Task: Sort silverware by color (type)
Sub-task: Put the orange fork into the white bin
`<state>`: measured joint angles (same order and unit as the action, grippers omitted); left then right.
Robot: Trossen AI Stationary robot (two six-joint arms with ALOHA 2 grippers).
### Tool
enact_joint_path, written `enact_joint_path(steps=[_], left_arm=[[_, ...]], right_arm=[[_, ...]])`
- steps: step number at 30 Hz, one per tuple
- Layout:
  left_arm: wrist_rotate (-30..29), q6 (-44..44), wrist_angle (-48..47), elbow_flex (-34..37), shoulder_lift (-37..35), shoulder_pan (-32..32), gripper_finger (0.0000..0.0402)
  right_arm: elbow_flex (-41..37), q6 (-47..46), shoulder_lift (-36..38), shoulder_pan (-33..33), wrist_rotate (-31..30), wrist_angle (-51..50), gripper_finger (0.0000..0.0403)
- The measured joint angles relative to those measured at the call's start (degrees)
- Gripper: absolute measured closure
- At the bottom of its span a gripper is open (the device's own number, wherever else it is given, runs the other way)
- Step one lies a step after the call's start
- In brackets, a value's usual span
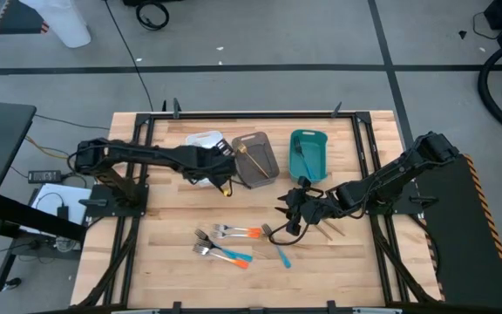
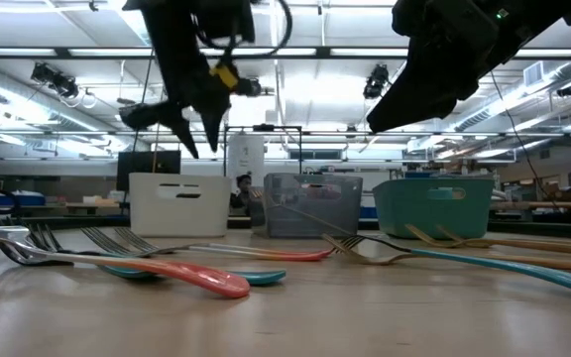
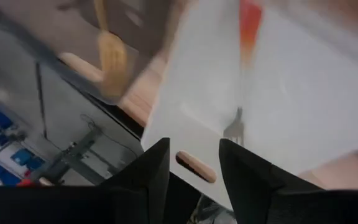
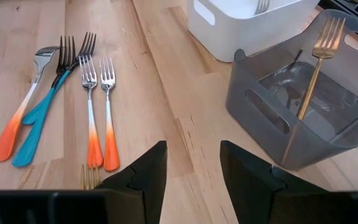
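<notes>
The silverware lies partly on the wooden table: two orange-handled forks [image 4: 101, 134] side by side, a teal-handled fork [image 4: 45, 109] and an orange-handled fork [image 4: 20, 118] beside them, and another teal-handled fork [image 1: 282, 255]. Slim gold pieces [image 1: 329, 228] lie further right. A gold fork [image 4: 316, 68] stands slanted in the grey bin [image 4: 272, 118], head up. An orange-handled fork [image 3: 244, 74] lies in the white bin [image 3: 291, 106]. My left gripper [image 3: 194, 158] hangs open above the white bin's near edge. My right gripper [image 4: 191, 162] is open above the table, near the forks, with nothing between its fingers.
Three bins stand in a row at the table's far side: the white bin [image 1: 204, 139], the grey bin [image 1: 260, 166] and a teal bin [image 1: 310, 144] holding teal-handled pieces. Bare wood lies between the bins and the loose silverware. Black frame rails [image 1: 138, 209] run along the table's sides.
</notes>
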<state>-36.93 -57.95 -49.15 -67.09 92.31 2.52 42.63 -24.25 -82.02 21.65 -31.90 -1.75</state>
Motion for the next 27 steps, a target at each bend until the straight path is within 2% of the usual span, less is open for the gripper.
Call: enact_joint_path(steps=[3, 11, 15, 20, 23, 27], left_arm=[[0.89, 7.91, 1.57, 0.00, -1.14, -3.55, 0.0253], [9.90, 29.88, 10.42, 0.00, -2.16, -9.80, 0.0253], [20.90, 43.40, 15.10, -0.04, -1.56, -10.03, 0.0253], [33.58, 55.17, 19.56, -0.02, -1.22, -10.70, 0.0253], [36.16, 60.11, 21.17, -0.02, -1.22, -12.47, 0.0253], [36.03, 63.87, 21.28, -0.02, -1.15, -16.16, 0.0253]], right_arm=[[0.00, 0.02, 0.00, 0.00, 0.00, -0.01, 0.0243], [0.00, 0.02, 0.00, 0.00, 0.00, 0.50, 0.0243], [0.02, 0.02, 0.00, 0.00, 0.01, 0.86, 0.0243], [0.02, 0.02, 0.00, -0.02, 0.00, 0.86, 0.0243], [0.02, 0.27, 0.00, 0.00, 0.02, 0.86, 0.0243], [0.02, 0.43, -0.02, -0.01, 0.02, 0.82, 0.0243]])
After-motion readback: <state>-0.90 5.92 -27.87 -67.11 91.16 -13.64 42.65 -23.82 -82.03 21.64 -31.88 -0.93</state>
